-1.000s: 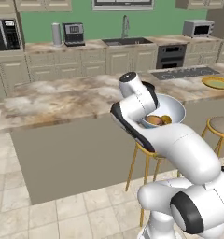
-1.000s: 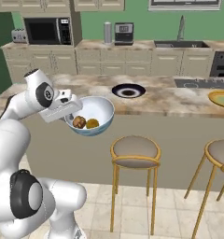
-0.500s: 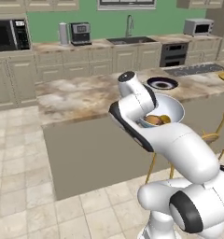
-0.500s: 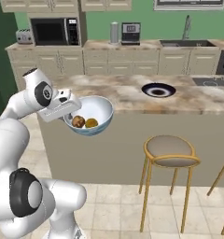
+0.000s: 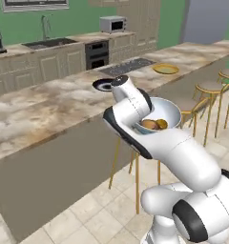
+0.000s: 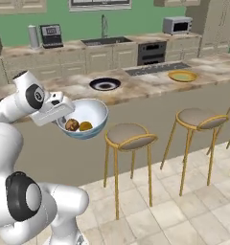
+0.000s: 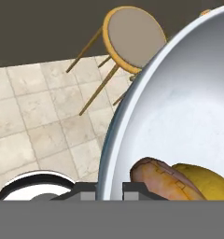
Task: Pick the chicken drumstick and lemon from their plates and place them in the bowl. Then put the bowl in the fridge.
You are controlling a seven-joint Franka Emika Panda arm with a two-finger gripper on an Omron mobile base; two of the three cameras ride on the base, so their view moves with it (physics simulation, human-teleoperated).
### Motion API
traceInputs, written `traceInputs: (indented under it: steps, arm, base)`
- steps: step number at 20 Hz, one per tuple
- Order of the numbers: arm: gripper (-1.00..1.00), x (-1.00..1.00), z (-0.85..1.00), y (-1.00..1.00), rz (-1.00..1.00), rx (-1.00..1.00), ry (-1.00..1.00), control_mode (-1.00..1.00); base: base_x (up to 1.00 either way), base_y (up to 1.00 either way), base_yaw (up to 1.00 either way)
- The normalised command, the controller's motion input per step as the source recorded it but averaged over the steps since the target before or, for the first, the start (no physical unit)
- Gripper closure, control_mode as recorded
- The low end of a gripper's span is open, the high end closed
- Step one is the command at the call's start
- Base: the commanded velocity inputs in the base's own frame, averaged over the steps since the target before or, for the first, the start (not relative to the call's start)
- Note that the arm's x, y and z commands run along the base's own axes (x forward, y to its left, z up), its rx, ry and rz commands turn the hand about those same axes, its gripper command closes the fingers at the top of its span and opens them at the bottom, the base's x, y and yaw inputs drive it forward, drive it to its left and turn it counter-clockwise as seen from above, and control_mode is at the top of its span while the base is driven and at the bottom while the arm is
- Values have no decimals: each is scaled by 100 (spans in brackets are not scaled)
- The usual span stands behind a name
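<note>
I see the bowl (image 6: 83, 118), white inside and pale blue outside, held in the air just in front of the desk (image 6: 136, 91). The brown drumstick (image 6: 72, 125) and yellow lemon (image 6: 86, 126) lie touching in its bottom. My end effector (image 7: 109, 191) pinches the bowl's rim; the arm hides only part of it from the base cameras. On the desk behind the bowl sit a dark plate (image 6: 105, 84) and a yellow plate (image 6: 182, 76). Stools (image 6: 130, 136) stand on pale floor tiles beside the bowl.

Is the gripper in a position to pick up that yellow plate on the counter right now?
Probably not: the gripper is clamped on the bowl's rim, and the yellow plate lies far along the counter.
</note>
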Motion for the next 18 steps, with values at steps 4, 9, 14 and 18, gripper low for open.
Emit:
traceInputs:
  steps: [4, 9, 14, 18]
  arm:
    - [100, 0, 0, 0, 0, 0, 0, 100]
    - [100, 0, 0, 0, 0, 0, 0, 100]
    - [100, 0, 0, 0, 0, 0, 0, 100]
    - [100, 0, 0, 0, 0, 0, 0, 100]
  base:
    - [20, 25, -81]
    - [16, 22, -85]
    - [25, 27, -78]
    - [50, 39, -55]
